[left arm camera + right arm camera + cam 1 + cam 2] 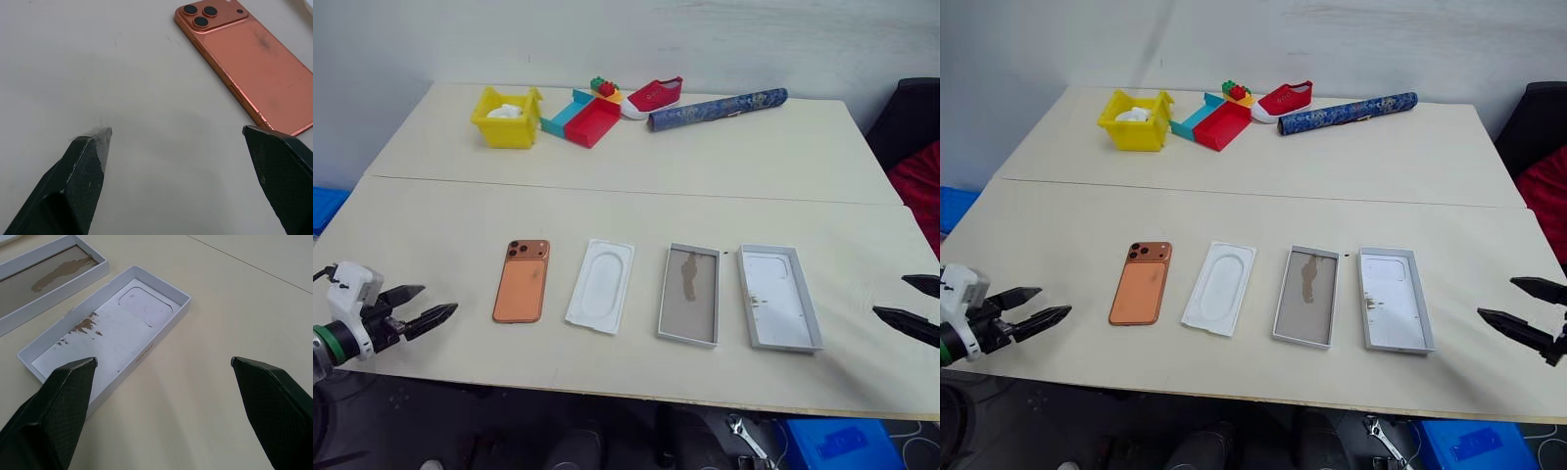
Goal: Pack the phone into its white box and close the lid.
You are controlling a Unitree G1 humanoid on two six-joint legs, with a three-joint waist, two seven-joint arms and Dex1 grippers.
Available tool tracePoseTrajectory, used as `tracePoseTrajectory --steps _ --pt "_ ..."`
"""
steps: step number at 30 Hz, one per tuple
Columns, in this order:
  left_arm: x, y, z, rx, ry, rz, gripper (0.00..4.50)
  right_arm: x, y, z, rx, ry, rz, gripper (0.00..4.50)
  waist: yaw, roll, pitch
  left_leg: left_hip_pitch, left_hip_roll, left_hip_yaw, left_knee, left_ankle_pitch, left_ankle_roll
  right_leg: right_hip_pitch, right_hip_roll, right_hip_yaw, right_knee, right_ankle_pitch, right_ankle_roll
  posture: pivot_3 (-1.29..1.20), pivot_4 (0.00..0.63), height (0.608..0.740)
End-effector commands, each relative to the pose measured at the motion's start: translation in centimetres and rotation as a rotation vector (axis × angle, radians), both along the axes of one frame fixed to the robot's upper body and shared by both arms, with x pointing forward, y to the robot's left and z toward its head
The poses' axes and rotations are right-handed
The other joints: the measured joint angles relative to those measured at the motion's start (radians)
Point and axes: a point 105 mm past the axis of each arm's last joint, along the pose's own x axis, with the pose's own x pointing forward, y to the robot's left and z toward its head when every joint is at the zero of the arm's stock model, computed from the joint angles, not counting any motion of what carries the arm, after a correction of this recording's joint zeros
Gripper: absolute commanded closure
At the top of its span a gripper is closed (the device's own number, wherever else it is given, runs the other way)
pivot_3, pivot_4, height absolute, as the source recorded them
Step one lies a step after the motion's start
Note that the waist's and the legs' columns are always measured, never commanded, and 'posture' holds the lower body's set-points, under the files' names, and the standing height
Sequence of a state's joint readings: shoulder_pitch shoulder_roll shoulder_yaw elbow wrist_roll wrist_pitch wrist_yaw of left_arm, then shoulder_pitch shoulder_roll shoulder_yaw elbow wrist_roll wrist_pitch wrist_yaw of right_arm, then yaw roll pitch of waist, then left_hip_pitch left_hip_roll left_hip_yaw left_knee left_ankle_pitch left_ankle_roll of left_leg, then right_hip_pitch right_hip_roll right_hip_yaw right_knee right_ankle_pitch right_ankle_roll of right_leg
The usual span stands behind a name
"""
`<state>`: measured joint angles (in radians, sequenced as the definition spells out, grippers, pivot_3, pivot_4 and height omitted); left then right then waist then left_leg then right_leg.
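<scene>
While outside the white box [689, 294], the phone [522, 281]

We see soft, even, fairly bright light over the pale cream bench [636, 196], with no hard glare on it. The copper-orange smartphone [521, 281] and the shallow grey-white trays cast only thin, faint shadows. In the left wrist view a dim blurred shadow lies under the black fingertips [90, 161] of the left end effector [178, 132], and the phone's metal edge catches a light sheen. Head views are slightly soft; the wrist views read crisp near the fingers.
</scene>
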<state>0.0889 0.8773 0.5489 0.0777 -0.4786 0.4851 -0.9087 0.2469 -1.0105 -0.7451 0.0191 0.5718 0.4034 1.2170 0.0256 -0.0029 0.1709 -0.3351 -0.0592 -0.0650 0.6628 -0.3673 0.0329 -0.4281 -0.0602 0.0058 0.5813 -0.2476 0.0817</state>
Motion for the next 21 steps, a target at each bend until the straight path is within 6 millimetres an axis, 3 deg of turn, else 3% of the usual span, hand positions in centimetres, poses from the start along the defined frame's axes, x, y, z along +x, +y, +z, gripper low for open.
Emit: tracePoseTrajectory --steps 1,21 --pt "0.3 0.0 0.7 0.024 -0.029 -0.006 0.00 -0.1 0.4 0.9 -0.023 -0.022 0.019 0.01 0.000 0.000 0.000 0.000 0.000 0.000 0.000 0.000 0.000 0.000 0.000 0.000 0.000 0.000 0.000 0.00 0.150 0.740" --pt "1.3 -1.1 0.3 0.059 -0.023 -0.041 0.00 0.3 0.7 1.6 -0.053 -0.041 0.002 0.01 0.000 0.000 0.000 0.000 0.000 0.000 0.000 0.000 0.000 0.000 0.000 0.000 0.000 0.000 0.000 0.00 0.150 0.740"
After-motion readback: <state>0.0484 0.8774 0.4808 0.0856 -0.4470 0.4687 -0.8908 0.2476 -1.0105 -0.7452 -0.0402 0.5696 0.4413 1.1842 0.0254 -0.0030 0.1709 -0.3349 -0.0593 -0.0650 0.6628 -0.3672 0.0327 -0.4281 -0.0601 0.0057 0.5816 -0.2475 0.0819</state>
